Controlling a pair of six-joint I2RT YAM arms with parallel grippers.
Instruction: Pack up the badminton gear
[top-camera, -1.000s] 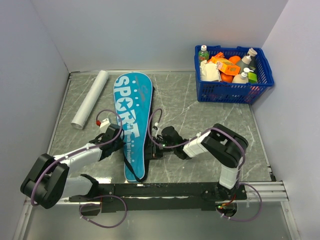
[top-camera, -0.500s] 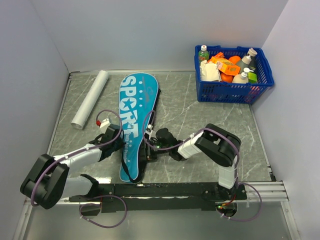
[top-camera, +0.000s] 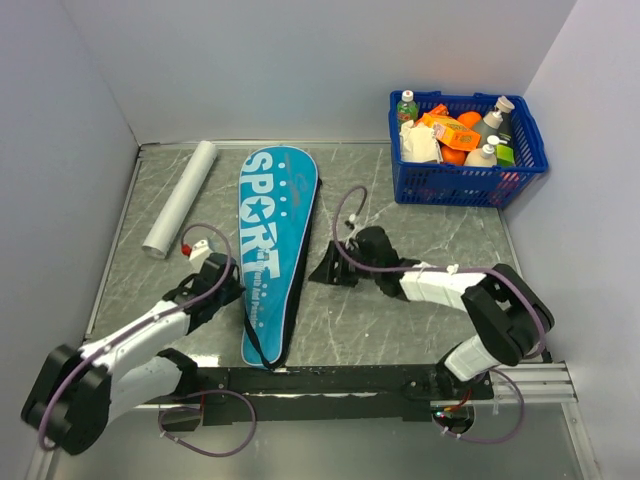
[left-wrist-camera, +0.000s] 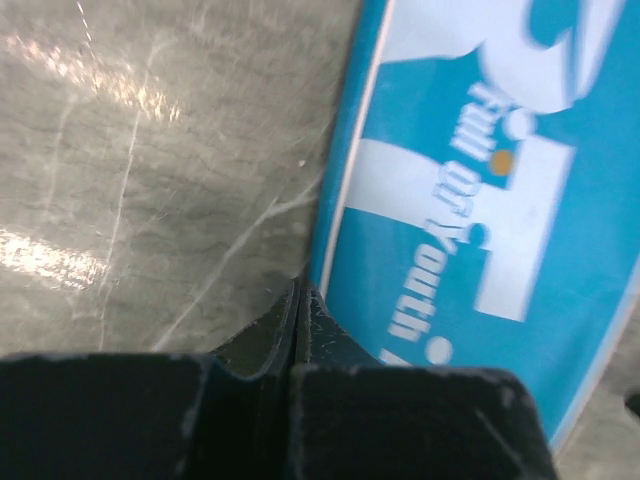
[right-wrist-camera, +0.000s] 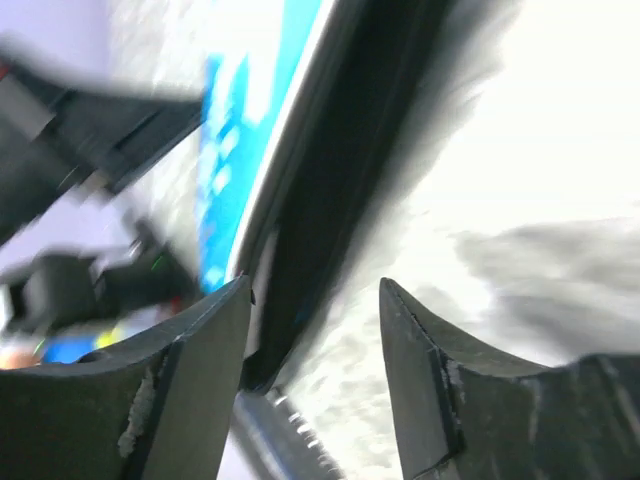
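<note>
The teal bag (top-camera: 272, 240) lettered SPORT lies flat on the grey marble table, wide end toward the back wall. My left gripper (top-camera: 222, 286) is shut, its tips (left-wrist-camera: 300, 298) at the left edge of the bag (left-wrist-camera: 480, 180), with nothing seen between them. My right gripper (top-camera: 328, 268) stands open just right of the bag, holding nothing. The right wrist view is blurred; it shows the bag's teal face (right-wrist-camera: 235, 170) and dark side ahead of my open right gripper (right-wrist-camera: 315, 300).
A white rolled tube (top-camera: 180, 198) lies at the back left. A blue plastic basket (top-camera: 460, 192) filled with bottles and groceries stands in the back right corner. Grey walls close in the table on three sides.
My right gripper has opened, let go of the bag's right edge and pulled back to the right. The bag has swung to lie straighter. The left arm has shifted slightly.
</note>
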